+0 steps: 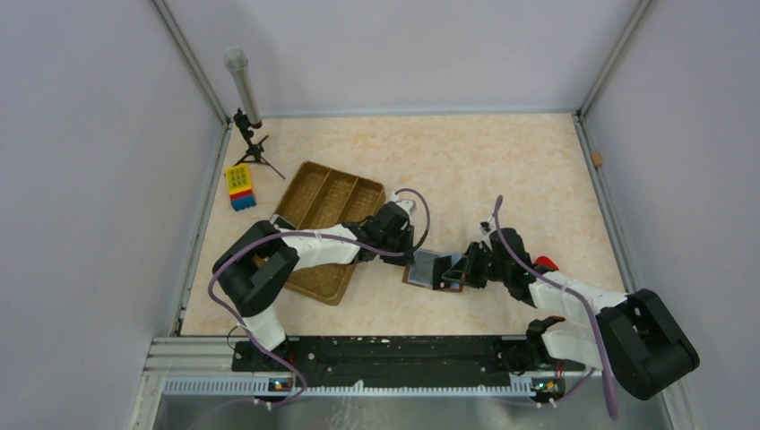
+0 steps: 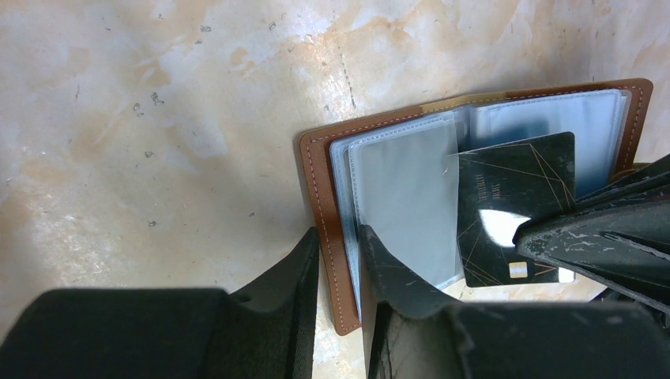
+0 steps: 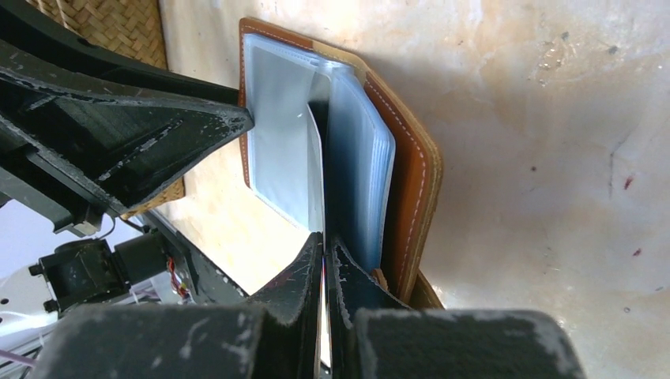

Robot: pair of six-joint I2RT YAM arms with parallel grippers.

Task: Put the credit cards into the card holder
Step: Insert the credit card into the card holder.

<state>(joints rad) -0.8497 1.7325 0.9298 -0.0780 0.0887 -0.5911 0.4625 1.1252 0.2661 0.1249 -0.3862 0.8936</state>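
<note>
The credit card (image 2: pixel 506 197), a thin, glossy black rectangle with fine gold lines, is held slanted over the open card holder (image 2: pixel 320 181), a small flat brown leather-like wallet with white stitching and clear plastic sleeves. The card's leading end sits between a single raised sleeve leaf and the stack of remaining sleeves. Whether it has entered a pocket cannot be told.

The right gripper (image 3: pixel 325 241) has its fingers pressed together on the card's trailing end, which shows as a thin line between them.

The left gripper (image 2: pixel 340 233) has its jaws partly apart. One finger stands on each side of the holder's stitched outer edge, and no clamping on the cover is visible.

The holder lies open on the beige marbled table (image 1: pixel 502 161), between the two grippers. It is just beside the near right corner of the brown woven compartmented tray (image 1: pixel 327 202).

A yellow-and-blue block with coloured buttons (image 1: pixel 239 186) stands beyond the tray, near the left wall.
</note>
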